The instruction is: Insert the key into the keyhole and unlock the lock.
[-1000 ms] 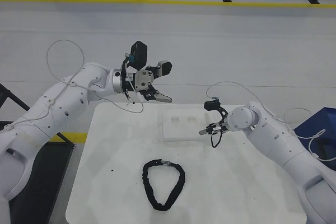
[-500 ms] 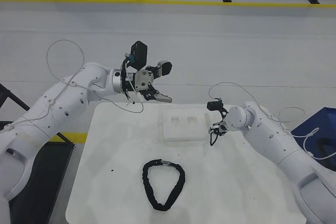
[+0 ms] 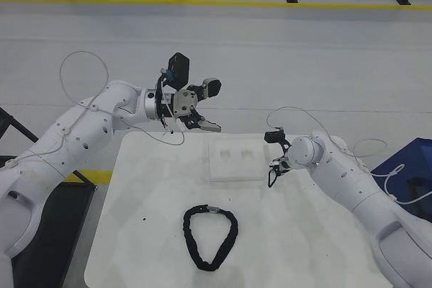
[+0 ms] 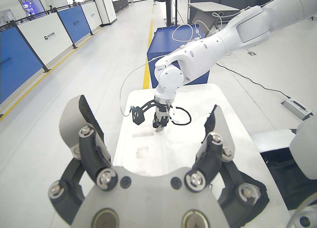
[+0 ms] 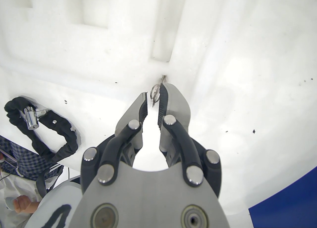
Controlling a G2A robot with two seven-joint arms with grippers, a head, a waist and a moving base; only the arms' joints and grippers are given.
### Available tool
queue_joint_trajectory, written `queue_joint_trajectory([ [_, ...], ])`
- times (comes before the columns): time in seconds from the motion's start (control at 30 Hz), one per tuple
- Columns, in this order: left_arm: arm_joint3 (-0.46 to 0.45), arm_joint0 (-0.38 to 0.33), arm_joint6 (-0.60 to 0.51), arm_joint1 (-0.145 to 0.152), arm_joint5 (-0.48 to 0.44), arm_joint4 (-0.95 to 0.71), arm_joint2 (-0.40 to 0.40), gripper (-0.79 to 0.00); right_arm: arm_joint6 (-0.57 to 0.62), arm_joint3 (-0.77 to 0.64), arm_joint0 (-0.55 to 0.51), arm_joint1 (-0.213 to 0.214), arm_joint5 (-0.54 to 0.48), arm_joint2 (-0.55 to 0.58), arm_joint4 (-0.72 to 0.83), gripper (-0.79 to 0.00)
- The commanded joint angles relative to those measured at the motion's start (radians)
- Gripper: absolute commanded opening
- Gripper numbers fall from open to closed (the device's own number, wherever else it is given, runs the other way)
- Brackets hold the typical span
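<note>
Covering about a third of the top view, the white table [image 3: 324, 245] carries all the things of the task. A white foam block [image 3: 236, 175] with shallow square pockets lies on the far half of the table. Nearer to the robot, and well apart from the block, the black chain lock [image 5: 58, 137] lies closed in a loop, and its shiny metal body [image 5: 31, 120] sits at the loop's far end. The left gripper [image 4: 149, 103] hangs in the air above the middle of the table's far edge. Its fingers are spread wide and there is nothing between them. The right gripper [image 5: 154, 91] points down at the edge of the foam block on the right arm's side, where a narrow groove in the block ends. Its fingers are drawn narrow and they are closing around the round head of the small silver key [image 5: 155, 95], whose tip rests at the groove's end, touching the foam.
</note>
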Motion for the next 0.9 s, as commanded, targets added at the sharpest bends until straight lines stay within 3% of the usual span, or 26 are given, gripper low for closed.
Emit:
queue_joint_trajectory([
  [0.0, 0.0, 0.0, 0.0, 0.0, 0.0, 0.0, 0.0, 0.0, -0.003, 0.011, 0.001, -0.005, 0.004, 0.001, -0.002, -0.699],
  [0.27, 0.0, 0.0, 0.0, 0.0, 0.0, 0.0, 0.0, 0.0, -0.021, 0.062, 0.008, -0.035, 0.028, -0.002, -0.014, -0.702],
  [0.47, 0.0, 0.0, 0.0, 0.0, 0.0, 0.0, 0.0, 0.0, -0.031, 0.101, 0.013, -0.056, 0.045, -0.006, -0.03, -0.782],
  [0.87, 0.0, 0.0, 0.0, 0.0, 0.0, 0.0, 0.0, 0.0, -0.023, 0.11, 0.039, -0.077, 0.086, -0.003, -0.1, -0.785],
])
